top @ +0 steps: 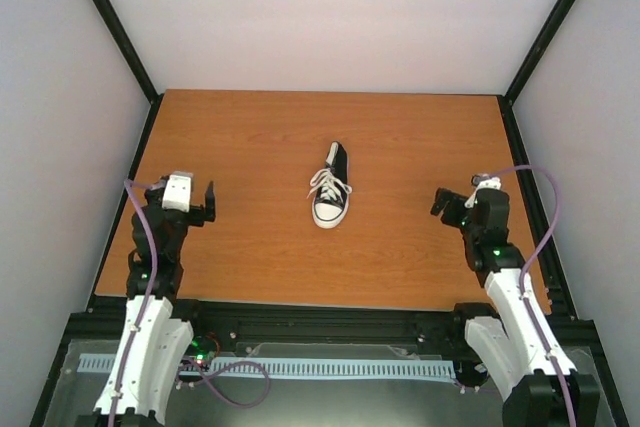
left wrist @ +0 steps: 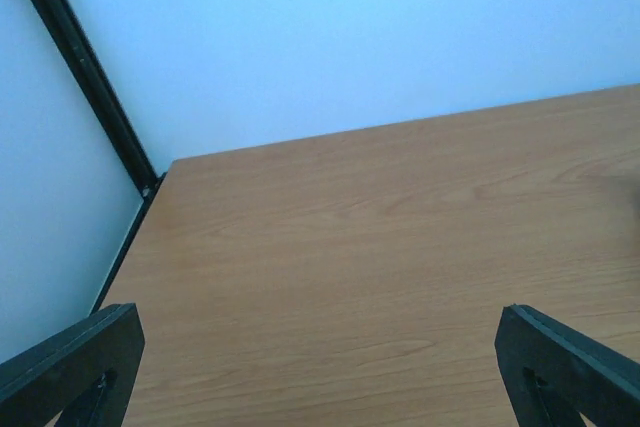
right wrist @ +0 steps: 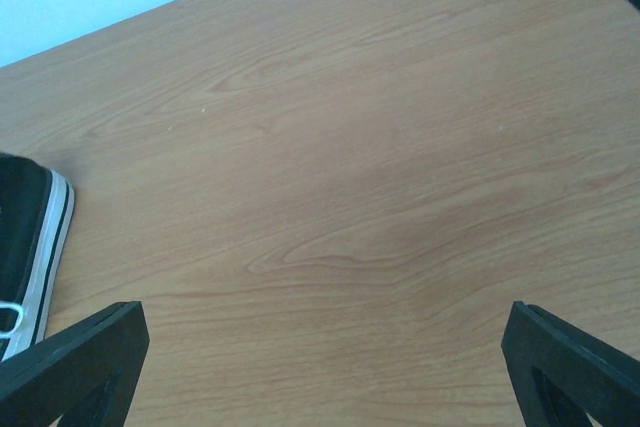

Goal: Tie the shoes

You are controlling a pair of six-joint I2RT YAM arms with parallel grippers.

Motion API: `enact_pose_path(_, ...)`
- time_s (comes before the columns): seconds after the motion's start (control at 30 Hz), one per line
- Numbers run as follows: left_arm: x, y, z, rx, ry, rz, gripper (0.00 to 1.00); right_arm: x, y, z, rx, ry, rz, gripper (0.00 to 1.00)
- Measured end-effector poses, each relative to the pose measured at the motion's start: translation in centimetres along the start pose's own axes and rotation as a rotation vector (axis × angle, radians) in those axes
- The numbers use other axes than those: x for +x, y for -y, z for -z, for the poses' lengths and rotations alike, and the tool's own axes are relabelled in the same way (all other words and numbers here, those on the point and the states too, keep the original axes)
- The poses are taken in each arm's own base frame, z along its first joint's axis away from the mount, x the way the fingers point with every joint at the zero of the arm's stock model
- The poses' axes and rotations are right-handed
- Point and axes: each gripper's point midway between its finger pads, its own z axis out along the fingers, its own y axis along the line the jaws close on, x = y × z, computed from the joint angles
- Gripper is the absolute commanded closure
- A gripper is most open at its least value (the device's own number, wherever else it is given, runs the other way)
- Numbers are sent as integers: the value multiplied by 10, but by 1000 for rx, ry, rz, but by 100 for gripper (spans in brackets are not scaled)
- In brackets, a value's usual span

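While the sneaker [top: 331, 197] seems tied, left pincer [left wrist: 315, 327] and right pincer [right wrist: 320, 322] gape wide — empty.

Bright, even overhead light leaves only soft shadows on the desk [top: 250, 147]. Beyond the left end effector [left wrist: 320, 372] the view is tinted blue; its fingers [left wrist: 70, 367] look slightly blurred.

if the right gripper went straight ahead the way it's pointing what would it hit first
Probably just the bare table: the right gripper is open and nothing lies in front of it. The sneaker sits left of that line and would likely be missed, though depth is hard to judge.
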Motion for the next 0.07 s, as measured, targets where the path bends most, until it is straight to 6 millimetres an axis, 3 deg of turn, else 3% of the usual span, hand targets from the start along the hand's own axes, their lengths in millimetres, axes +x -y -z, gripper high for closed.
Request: enact_pose_path(0.07,-4,4,3,22,27,6,0,6,-1,1,-17,-5,-1,0)
